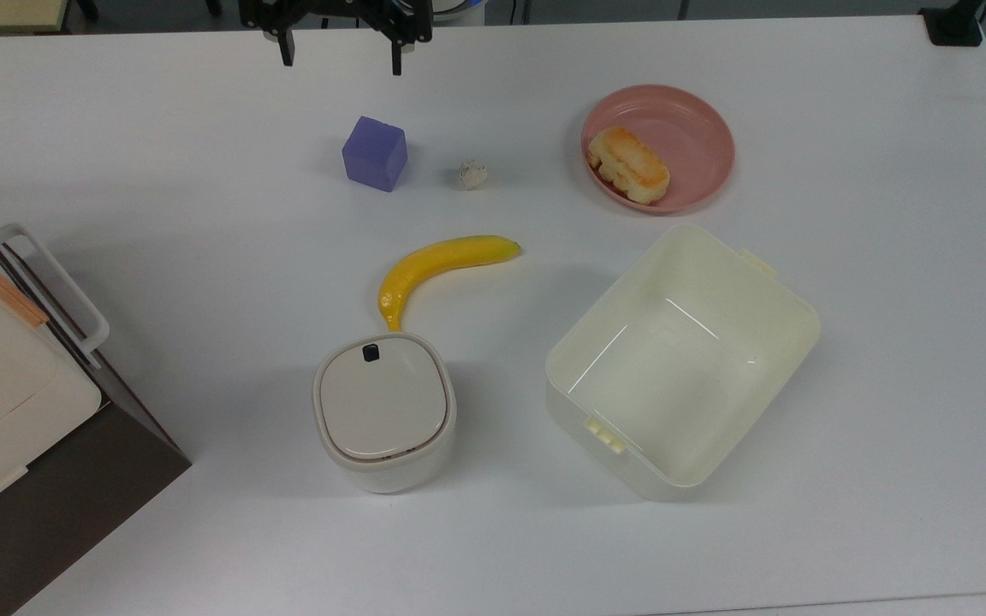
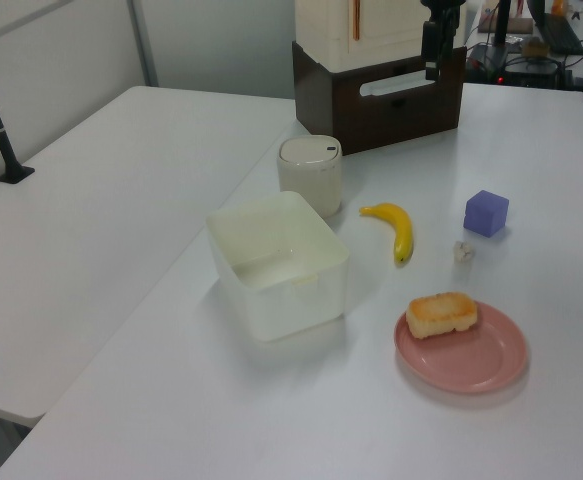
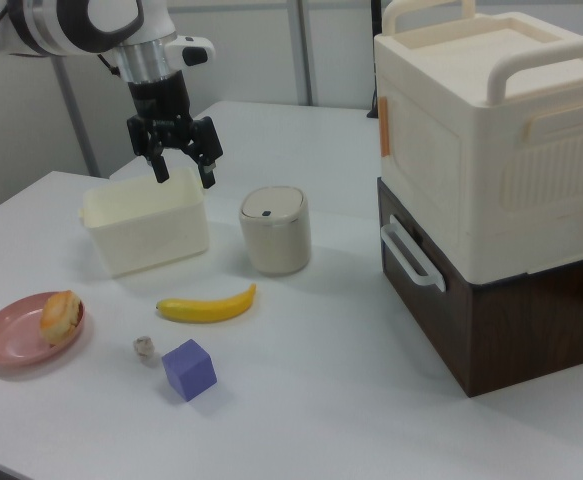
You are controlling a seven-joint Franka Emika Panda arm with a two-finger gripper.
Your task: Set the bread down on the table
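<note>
The bread point(image 1: 628, 164) point(image 2: 441, 314) point(image 3: 60, 315), golden-brown on top with pale ridged sides, lies on a round pink plate point(image 1: 690, 128) point(image 2: 481, 360) point(image 3: 6, 340) on the white table point(image 1: 202, 214) point(image 2: 531, 160) point(image 3: 321, 350). My gripper point(image 1: 341, 62) point(image 3: 183, 176) hangs open and empty high above the table at the top view's upper edge, well to the top view's left of the plate and beyond the purple cube. One black finger point(image 2: 430, 68) is seen in the left view.
A purple cube point(image 1: 374, 153), a tiny whitish lump point(image 1: 472, 174) and a yellow banana point(image 1: 437, 265) lie mid-table. An open cream box point(image 1: 681, 359) and a lidded cream pot point(image 1: 383, 411) stand nearer. A cream and brown case point(image 1: 5, 402) fills the top view's left edge.
</note>
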